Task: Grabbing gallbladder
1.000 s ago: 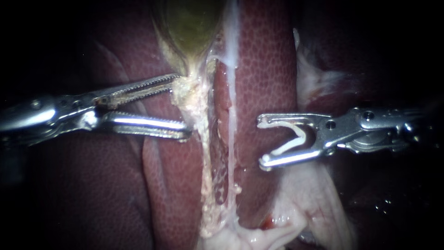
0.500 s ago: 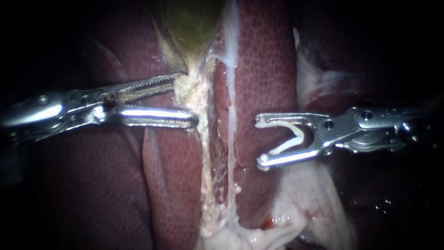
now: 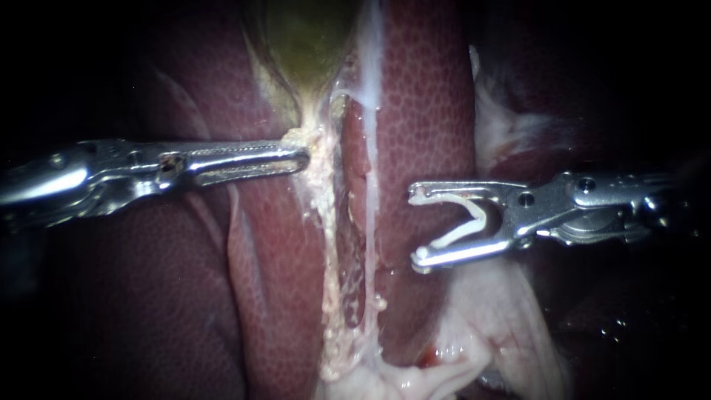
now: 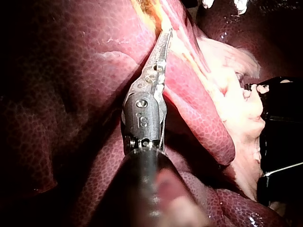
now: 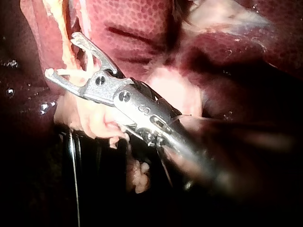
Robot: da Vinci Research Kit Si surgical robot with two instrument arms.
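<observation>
Left instrument first: its jaws lie together at the narrow lower end of the gallbladder, and their tips seem to pinch the pale, crumbly tissue where the green sac tapers off. The left wrist view shows the same thing, with the closed tips buried in yellowish tissue. I take this as a grip on the gallbladder, though the bite looks small and sits right at the edge. The sac itself lies above the jaws in the endoscope view, running out of sight at the top.

Going by that, the grab looks nearly or just made. What is left is to confirm the hold by drawing the neck taut, and to bite deeper if the fringe slips.

Just beyond the tips, a frayed pale strand runs down between lobes of the liver. There is little slack on that side. Bare liver lies under the left shaft, so pulling back along the shaft's own line looks like the clearest way out.

Farther across, well apart, my right instrument has its jaws standing wide with a pale clip seated between them — one leg against each jaw. It hangs over the liver, touching no tissue that I can see. Soft white tissue lies beyond and below it.
</observation>
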